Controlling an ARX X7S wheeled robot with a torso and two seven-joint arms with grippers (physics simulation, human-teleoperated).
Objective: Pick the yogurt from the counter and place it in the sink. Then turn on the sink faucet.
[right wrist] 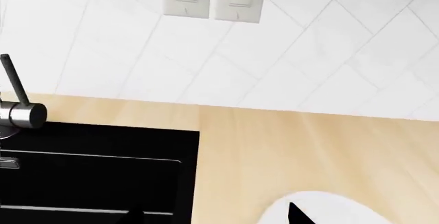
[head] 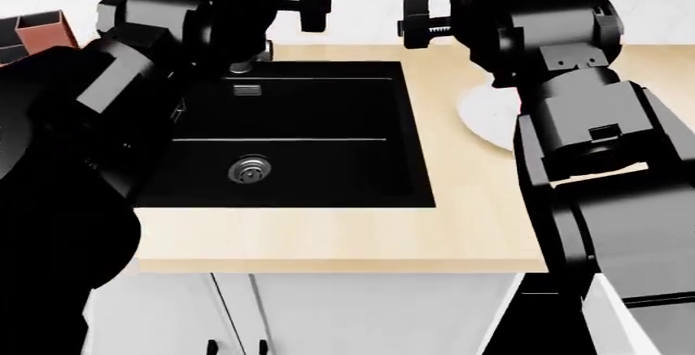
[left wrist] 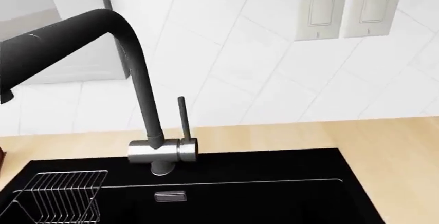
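Neither arm's jaws show clearly in any view, so whether they are open or closed cannot be told, and nothing appears to be held. The small pink-red yogurt cup is not visible either; it may lie hidden behind the right arm (head: pixel 575 119) near the wide white plate (head: pixel 483 119) on the beige wooden surface (head: pixel 478 208), right of the black rectangular sink (head: pixel 418 127). The upright slim dark faucet with chrome base (left wrist: pixel 154 131) stands at the sink's far edge, nearer the left arm (head: pixel 142 70) — so the right arm seems better placed for the cup.
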